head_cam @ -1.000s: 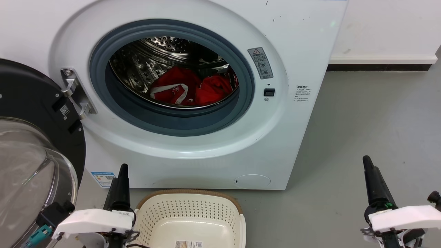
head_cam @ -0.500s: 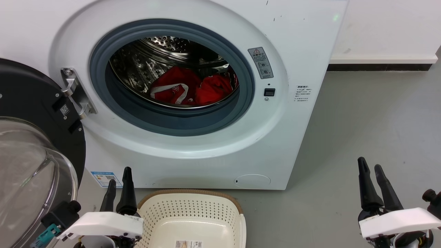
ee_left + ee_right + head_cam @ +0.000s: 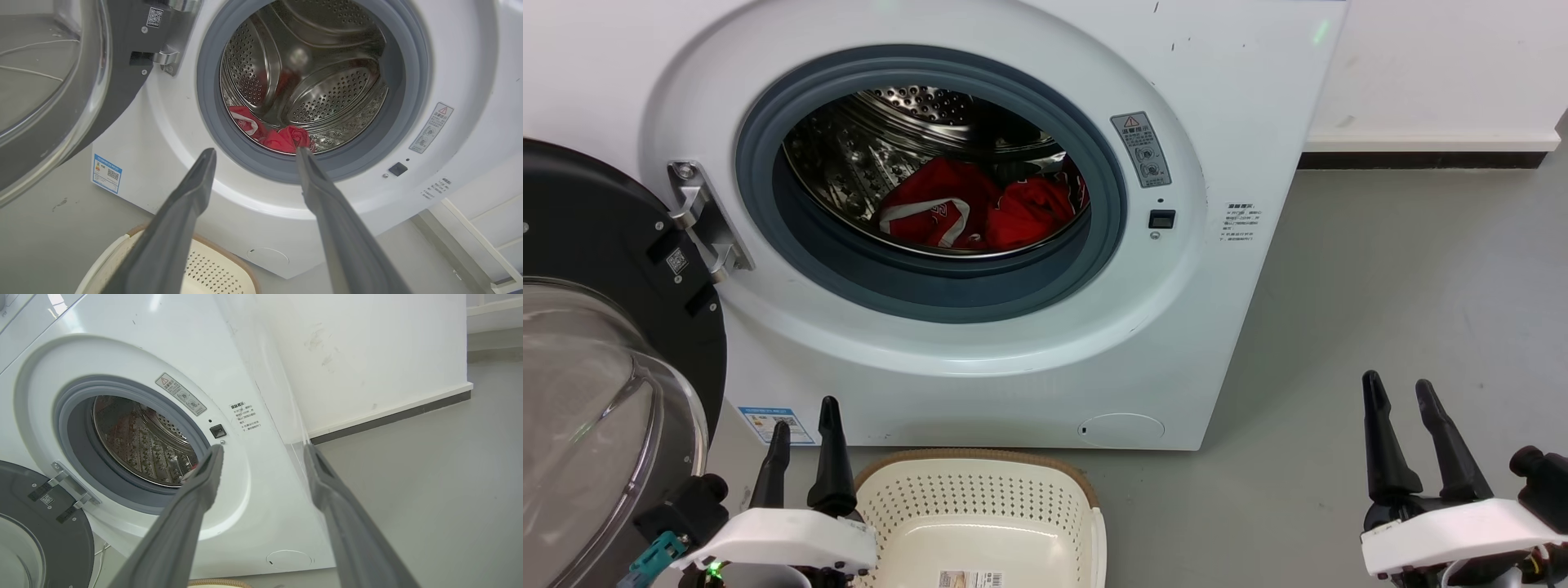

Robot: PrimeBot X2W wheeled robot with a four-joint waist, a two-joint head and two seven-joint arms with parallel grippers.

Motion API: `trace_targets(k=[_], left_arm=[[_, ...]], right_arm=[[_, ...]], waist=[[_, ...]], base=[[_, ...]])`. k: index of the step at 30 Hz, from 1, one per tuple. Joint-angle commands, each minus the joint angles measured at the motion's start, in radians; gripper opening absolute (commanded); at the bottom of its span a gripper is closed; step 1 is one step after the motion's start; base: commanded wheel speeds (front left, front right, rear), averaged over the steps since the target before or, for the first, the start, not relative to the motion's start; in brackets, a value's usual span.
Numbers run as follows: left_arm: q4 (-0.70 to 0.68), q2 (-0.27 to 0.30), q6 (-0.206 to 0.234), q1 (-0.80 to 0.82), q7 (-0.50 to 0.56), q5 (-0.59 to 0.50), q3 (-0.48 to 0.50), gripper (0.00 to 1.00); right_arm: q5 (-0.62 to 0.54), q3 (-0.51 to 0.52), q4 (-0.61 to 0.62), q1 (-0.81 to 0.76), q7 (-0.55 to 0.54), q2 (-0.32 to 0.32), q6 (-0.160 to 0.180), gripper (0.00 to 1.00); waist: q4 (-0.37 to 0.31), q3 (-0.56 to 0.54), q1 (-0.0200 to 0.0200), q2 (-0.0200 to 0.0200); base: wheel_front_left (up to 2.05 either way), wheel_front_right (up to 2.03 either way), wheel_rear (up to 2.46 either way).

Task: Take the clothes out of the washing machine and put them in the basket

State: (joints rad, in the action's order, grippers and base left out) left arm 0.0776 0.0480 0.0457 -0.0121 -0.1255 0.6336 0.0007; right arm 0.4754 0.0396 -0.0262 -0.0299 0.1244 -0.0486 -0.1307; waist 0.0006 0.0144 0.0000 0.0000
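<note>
At lower left of the head view, the left tool has its two fingers parted by a moderate gap. It holds nothing and touches nothing, and it sits just beside the left rim of the basket. At lower right, the right tool is likewise parted and empty, over bare floor and well apart from the basket.

Clothes: a red heap on the bottom of the drum, behind the grey ring of the washing machine, centre to right of the opening. The heap's long axis runs left to right across the frame. No cloth shows in the visible part of the basket, which sits at bottom centre below the opening. The door stands open at the left edge.

Key relation: the heap lies up-frame and somewhat right of the left tool, and up-frame and far left of the right tool, so the left is nearer. The left wrist view looks straight into the opening, with the heap between its fingertips. In the right wrist view the opening sits off to the left.

Judgement: no garment is out yet and the first reach is pending. The left arm looks better placed, but it must clear the ring's lip and then dip to the drum floor.
</note>
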Motion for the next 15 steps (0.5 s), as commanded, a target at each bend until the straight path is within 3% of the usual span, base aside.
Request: trace_targets(k=[1,15], left_arm=[[-0.018,0.002,0.008,0.004,-0.010,-0.033,-0.005,1.00],[-0.043,0.002,0.026,-0.014,-0.051,-0.213,-0.024,1.00]], right_arm=[[-0.035,-0.001,0.021,-0.005,0.011,-0.003,0.000,1.00],[-0.212,-0.003,0.057,-0.027,0.053,-0.003,0.000,1.00]], waist=[[0.000,0.000,0.0000,0.0000],[-0.002,0.003,0.0000,0.0000]], base=[[0.00,0.00,0.00],[0.00,0.00,0.00]])
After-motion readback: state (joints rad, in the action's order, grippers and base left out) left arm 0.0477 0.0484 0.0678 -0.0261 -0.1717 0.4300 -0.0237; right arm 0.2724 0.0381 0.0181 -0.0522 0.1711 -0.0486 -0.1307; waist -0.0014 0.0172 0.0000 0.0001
